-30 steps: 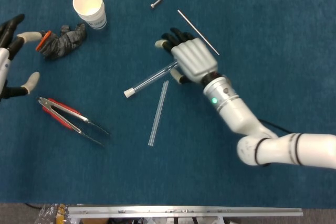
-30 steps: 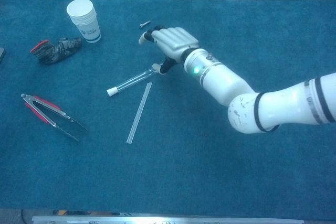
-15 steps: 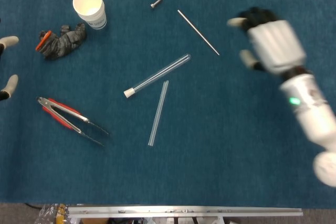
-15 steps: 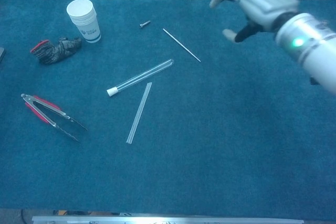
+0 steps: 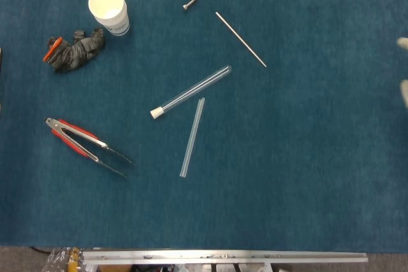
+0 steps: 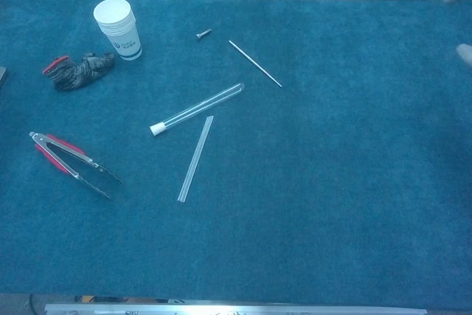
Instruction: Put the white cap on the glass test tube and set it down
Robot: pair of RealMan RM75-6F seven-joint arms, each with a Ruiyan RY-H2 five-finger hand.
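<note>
Test tube: the glass test tube (image 5: 191, 91) is lying flat on the blue bench (image 5: 306, 176), slanting from the 8 o'clock end up toward 2 o'clock, nothing touching it
Cap: the white cap (image 5: 155, 113) is sitting on the tube's lower-left end, so capping looks done and the tube looks set down
Right robot hand: only pale fingertips (image 5: 403, 43) are showing at the 3 o'clock edge, well apart from the tube; I cannot tell whether the fingers are spread or curled
Left robot hand: not showing in either view
Neighbours: a clear straw-like tube (image 5: 192, 137) is lying just beside the test tube at its 5 o'clock side; a thin metal rod (image 5: 240, 39) is lying toward 1 o'clock
Far side: a paper cup (image 5: 108, 8) is standing at 11 o'clock, tongs (image 5: 86, 144) are resting at 8 o'clock
</note>
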